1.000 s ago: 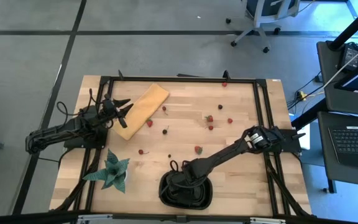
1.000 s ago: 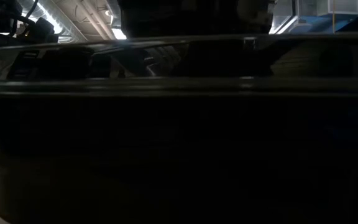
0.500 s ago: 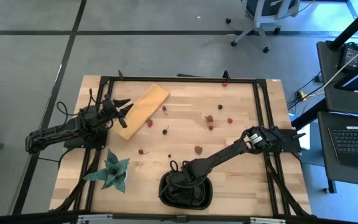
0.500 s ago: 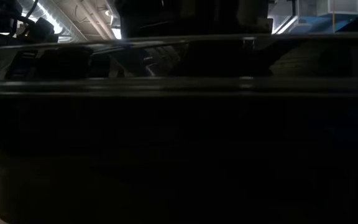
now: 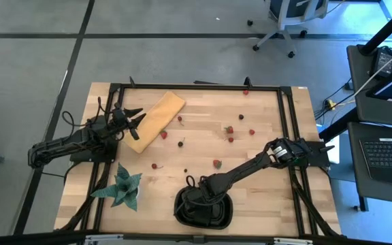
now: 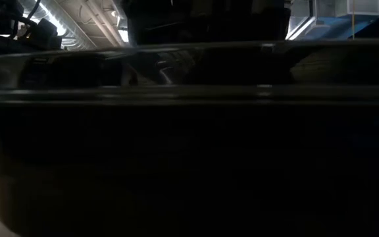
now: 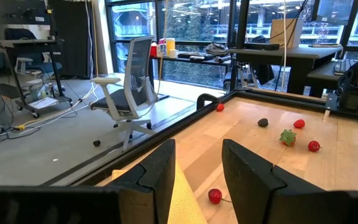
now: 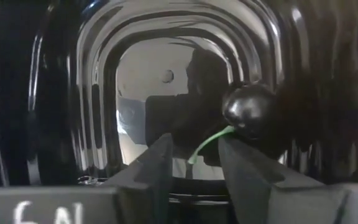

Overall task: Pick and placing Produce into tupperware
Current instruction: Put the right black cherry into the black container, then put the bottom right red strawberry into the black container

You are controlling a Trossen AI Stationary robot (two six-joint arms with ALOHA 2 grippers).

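The black glossy tray [image 5: 224, 216] sits at the table's near edge, and its wall [image 6: 189, 164] fills the low view. My right gripper [image 5: 194, 199] hangs open over the tray's left part; in its wrist view the right gripper [image 8: 194, 163] looks down into a compartment where a dark berry [image 8: 248, 109] with a green stem lies beside the fingers. Red fruits [image 5: 216, 163] and dark berries [image 5: 181, 143] are scattered across the table's middle. My left gripper [image 5: 133, 119] waits open above the yellow cloth [image 5: 154, 121].
A green spiky plant [image 5: 121, 187] stands at the near left, close to the tray. The yellow cloth [image 7: 185, 199] lies under my left gripper [image 7: 197, 171], with a red fruit [image 7: 214, 196] just beyond it. A black frame [image 5: 196, 87] rims the table.
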